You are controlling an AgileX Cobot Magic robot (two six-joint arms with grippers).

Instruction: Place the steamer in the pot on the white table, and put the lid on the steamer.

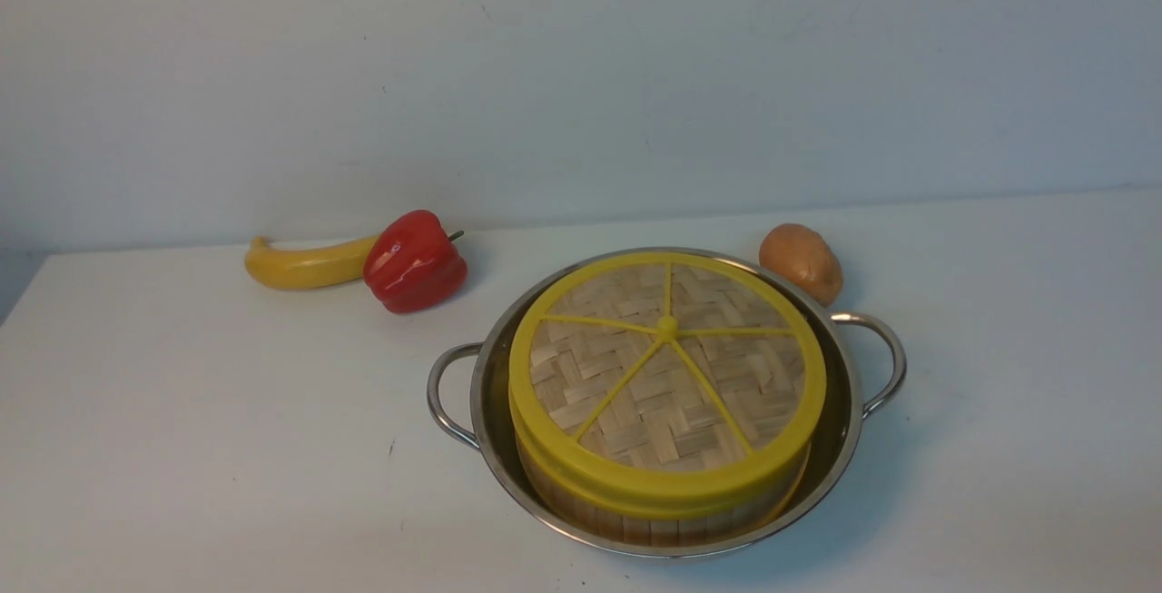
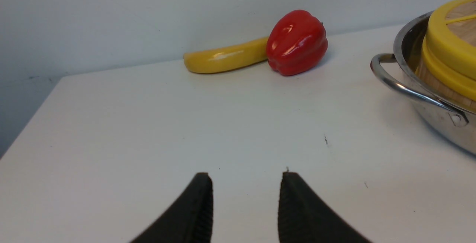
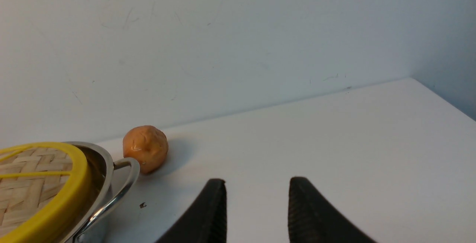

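Steamer (image 1: 667,509), the round bamboo basket with yellow rims and upright wooden wall, sat inside the wide shallow stainless-steel pot (image 1: 840,434) with two loop handles, just at the 5 o'clock side of the white tabletop's (image 1: 182,429) centre in the front view, and the flat woven-bamboo lid (image 1: 667,375) with yellow rim, spokes and centre knob lay on top of it. By the look of it both placements were done, so the step in hand was pulling clear. The lid appeared slightly tipped toward 6 o'clock, though I could not tell whether it sat fully home; a good finish would leave it untouched and draw both arms straight back from the pot. The left gripper (image 2: 245,207) hung over bare tabletop with its fingers (image 2: 195,209) apart and nothing between them, the pot's loop handle (image 2: 409,86) off at its 2 o'clock. The right gripper (image 3: 256,213) likewise showed its fingers (image 3: 208,213) parted and empty, with the pot at its 9 o'clock. A yellow banana (image 1: 304,263) and a glossy red bell pepper (image 1: 415,261) touched each other at the pot's 10 o'clock, and a brown potato (image 1: 801,261) lay just beside the pot's rim at 1 o'clock. None of these lay in the path of a retreat toward 6 o'clock.
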